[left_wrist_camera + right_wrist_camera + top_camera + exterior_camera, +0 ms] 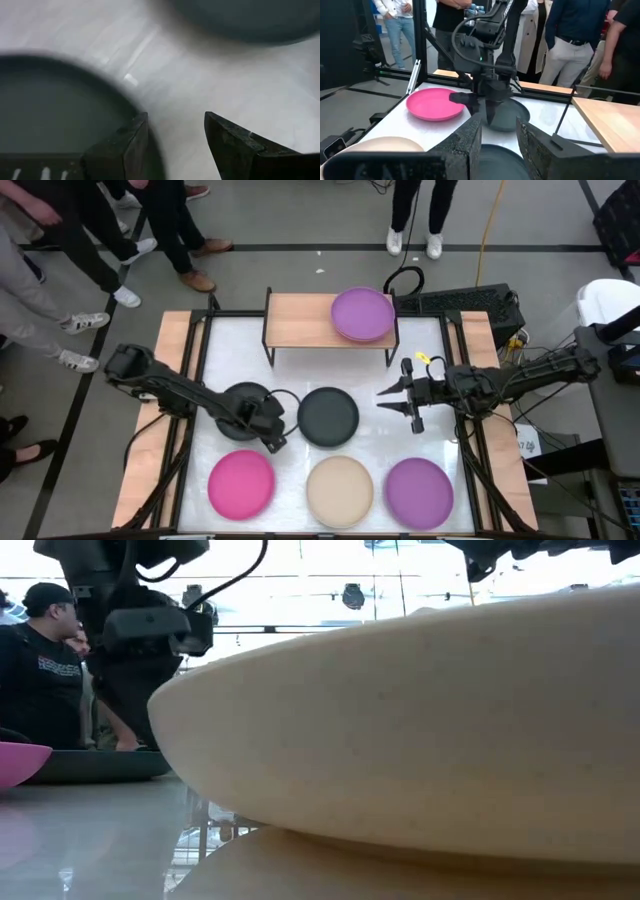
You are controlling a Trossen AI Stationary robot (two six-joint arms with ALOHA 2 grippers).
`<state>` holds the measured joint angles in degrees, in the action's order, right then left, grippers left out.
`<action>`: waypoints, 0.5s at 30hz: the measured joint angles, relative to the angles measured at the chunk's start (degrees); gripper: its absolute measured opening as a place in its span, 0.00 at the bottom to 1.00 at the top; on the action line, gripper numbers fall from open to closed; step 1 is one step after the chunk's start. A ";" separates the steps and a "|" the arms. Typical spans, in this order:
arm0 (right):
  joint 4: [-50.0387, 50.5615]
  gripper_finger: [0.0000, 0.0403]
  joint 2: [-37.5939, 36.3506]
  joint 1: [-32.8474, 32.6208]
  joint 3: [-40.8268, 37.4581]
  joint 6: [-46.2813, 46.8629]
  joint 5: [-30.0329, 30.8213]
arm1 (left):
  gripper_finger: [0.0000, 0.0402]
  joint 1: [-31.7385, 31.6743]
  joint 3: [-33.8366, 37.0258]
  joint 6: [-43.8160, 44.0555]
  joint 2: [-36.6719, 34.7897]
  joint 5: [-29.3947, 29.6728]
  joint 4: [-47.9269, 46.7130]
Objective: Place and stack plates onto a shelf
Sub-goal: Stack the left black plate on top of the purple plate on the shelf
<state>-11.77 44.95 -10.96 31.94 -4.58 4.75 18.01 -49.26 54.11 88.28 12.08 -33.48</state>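
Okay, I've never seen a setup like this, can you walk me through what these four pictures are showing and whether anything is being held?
Two robot arms work at a white table. One picture looks straight down, one sits at tabletop height behind the cream plate, and one rides on each wrist. On the small wooden shelf lie purple plates. On the table are two dark grey plates, a magenta plate, the cream one and another purple one. The left gripper is open at a grey plate's rim; the right gripper waits, empty.
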 joint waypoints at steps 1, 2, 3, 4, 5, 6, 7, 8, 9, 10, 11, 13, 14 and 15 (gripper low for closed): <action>0.00 0.25 0.00 -0.35 0.00 -0.04 0.43 | 0.50 0.10 -0.76 1.06 0.30 0.12 -1.61; 0.00 0.25 0.00 -0.73 0.00 -0.18 1.16 | 0.50 0.21 -1.51 1.53 0.43 0.55 -2.92; 0.02 0.25 0.01 -1.07 0.00 -0.40 1.43 | 0.50 0.36 -2.36 1.72 0.37 1.24 -4.13; 0.00 0.25 0.00 -1.32 0.00 -0.48 1.47 | 0.50 0.49 -3.21 1.92 0.28 1.91 -4.77; 0.00 0.25 0.00 -1.50 0.00 -0.50 1.47 | 0.50 0.52 -4.14 1.95 0.27 2.58 -5.26; 0.00 0.25 0.00 -1.68 0.00 -0.55 1.47 | 0.50 0.60 -5.08 1.99 0.27 3.15 -6.03; 0.02 0.25 0.00 -1.83 0.00 -0.57 1.47 | 0.50 0.74 -5.99 2.12 0.27 3.57 -7.22; 0.02 0.25 0.00 -1.95 0.00 -0.57 1.47 | 0.50 0.89 -6.77 2.45 0.27 3.99 -8.60; 0.02 0.25 0.00 -2.03 0.00 -0.57 1.47 | 0.50 0.98 -7.29 2.83 0.28 4.10 -9.64; 0.04 0.25 0.00 -2.09 0.00 -0.57 1.47 | 0.50 1.00 -7.52 3.43 0.64 4.13 -10.20; 0.05 0.25 0.00 -2.16 0.00 -0.57 1.47 | 0.50 1.00 -7.55 3.89 1.18 4.11 -10.52; 0.31 0.25 0.02 -2.19 0.00 -0.57 1.47 | 0.50 1.24 -7.49 4.59 2.30 3.66 -11.50; 0.43 0.25 0.00 -2.19 0.00 -0.57 1.47 | 0.50 1.29 -7.49 4.84 3.00 3.11 -11.71; 0.45 0.25 0.00 -2.19 0.00 -0.57 1.47 | 0.50 1.30 -7.49 4.91 3.97 2.52 -11.46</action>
<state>-11.32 44.95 -13.15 31.94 -5.15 6.22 19.31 -56.75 59.02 92.25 14.60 -44.93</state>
